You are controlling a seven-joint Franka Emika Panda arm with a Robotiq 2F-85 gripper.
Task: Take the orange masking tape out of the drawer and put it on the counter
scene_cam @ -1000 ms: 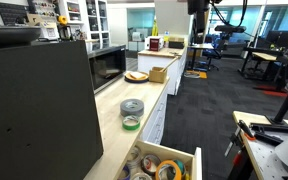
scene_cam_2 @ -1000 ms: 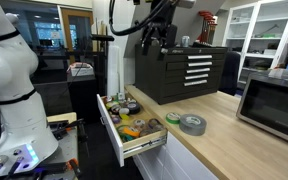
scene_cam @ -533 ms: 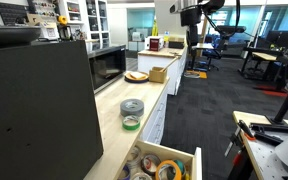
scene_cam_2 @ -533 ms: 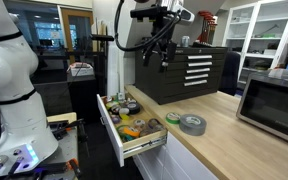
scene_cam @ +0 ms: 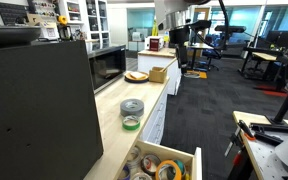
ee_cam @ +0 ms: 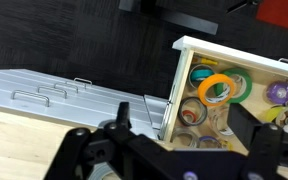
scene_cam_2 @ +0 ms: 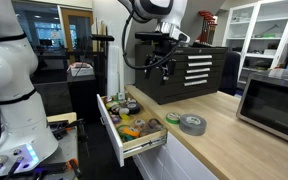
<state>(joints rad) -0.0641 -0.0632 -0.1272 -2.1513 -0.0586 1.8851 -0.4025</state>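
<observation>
Hanging up in the air, well apart from the open drawer (scene_cam_2: 111, 131) and the counter (scene_cam_2: 232, 146): the claw (scene_cam_2: 162, 66), spread wide and gripping nothing (fingers (ee_cam: 76, 152) far apart along the bottom of the wrist view). Lying flat inside the drawer, among several other rolls: the orange tape (ee_cam: 206, 93), untouched, with a green ring (ee_cam: 241, 88) just beside it. Showing in both exterior views as a yellow-orange loop in the pale wooden box. Sitting on the counter, near the drawer: a grey roll (scene_cam_2: 192, 123) and a small green roll (scene_cam_2: 172, 118), just beside each other. Standing farther along the same counter: a microwave (scene_cam_2: 274, 98), door shut.
</observation>
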